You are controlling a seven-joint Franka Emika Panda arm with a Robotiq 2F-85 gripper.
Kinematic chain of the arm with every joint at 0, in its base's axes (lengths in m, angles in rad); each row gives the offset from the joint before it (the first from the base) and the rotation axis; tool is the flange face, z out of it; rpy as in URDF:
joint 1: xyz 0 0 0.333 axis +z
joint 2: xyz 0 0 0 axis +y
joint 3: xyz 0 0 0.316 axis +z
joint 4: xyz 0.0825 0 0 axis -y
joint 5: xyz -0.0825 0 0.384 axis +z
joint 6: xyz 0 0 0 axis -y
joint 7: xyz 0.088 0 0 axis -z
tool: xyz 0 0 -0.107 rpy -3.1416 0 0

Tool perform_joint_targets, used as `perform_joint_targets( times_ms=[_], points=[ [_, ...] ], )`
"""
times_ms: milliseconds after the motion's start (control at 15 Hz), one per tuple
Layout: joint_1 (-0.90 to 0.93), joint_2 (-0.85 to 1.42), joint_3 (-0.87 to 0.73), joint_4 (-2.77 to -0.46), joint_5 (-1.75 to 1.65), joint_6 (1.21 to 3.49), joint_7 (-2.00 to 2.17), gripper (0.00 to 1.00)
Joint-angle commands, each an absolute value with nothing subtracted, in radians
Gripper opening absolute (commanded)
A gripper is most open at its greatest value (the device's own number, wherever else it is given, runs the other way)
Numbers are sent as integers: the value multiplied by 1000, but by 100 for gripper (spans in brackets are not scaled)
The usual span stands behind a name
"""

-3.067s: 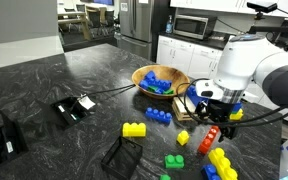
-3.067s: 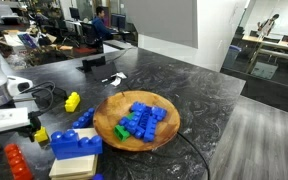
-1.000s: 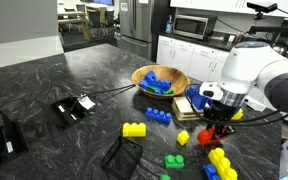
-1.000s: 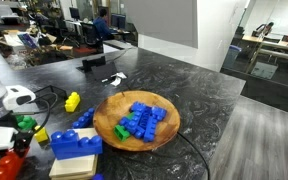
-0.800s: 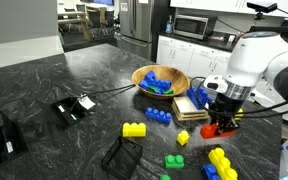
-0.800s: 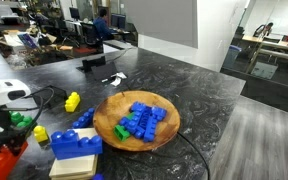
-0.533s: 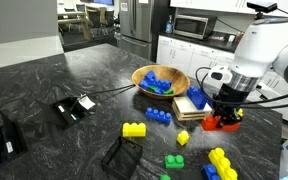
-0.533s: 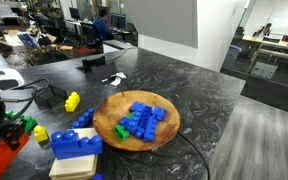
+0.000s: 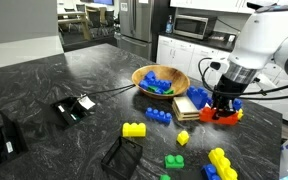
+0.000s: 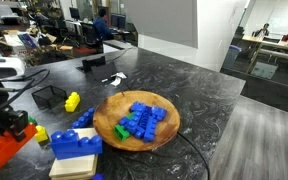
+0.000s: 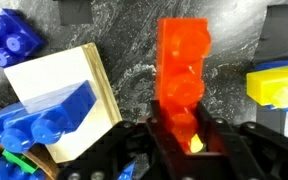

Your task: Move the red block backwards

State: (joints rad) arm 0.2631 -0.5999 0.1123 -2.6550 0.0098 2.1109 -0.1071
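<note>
The red block [image 11: 182, 68] is a red-orange studded brick, and my gripper [image 11: 182, 142] is shut on its near end. In the wrist view it sticks out upward from between the fingers, over the dark marbled counter. In both exterior views the gripper [image 9: 224, 106] [image 10: 14, 128] holds the red block [image 9: 222, 117] [image 10: 8, 151] well above the counter, beside the wooden block with a blue brick on it [image 9: 192, 102] [image 10: 76, 148].
A wooden bowl [image 9: 143, 72] [image 10: 170, 133] of blue bricks stands nearby. Loose yellow bricks [image 9: 134, 129] [image 9: 222, 162] [image 10: 72, 101] [image 11: 277, 82] and a green brick [image 9: 174, 161] lie on the counter. Black objects [image 9: 74, 108] [image 9: 121, 153] sit further off.
The arm has lifted the red block and turned it. The grip has gone from open to shut.
</note>
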Motion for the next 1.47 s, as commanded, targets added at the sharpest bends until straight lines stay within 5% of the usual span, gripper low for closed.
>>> perform_joint_targets(
  times_ms=[0,867,1400],
  points=[
    [244,-533,124,-2580,27,2094,-81,10],
    [227,-44,146,-2093,-10,2076,-174,10],
    [237,90,165,-2102,-125,2264,47,10]
  ],
)
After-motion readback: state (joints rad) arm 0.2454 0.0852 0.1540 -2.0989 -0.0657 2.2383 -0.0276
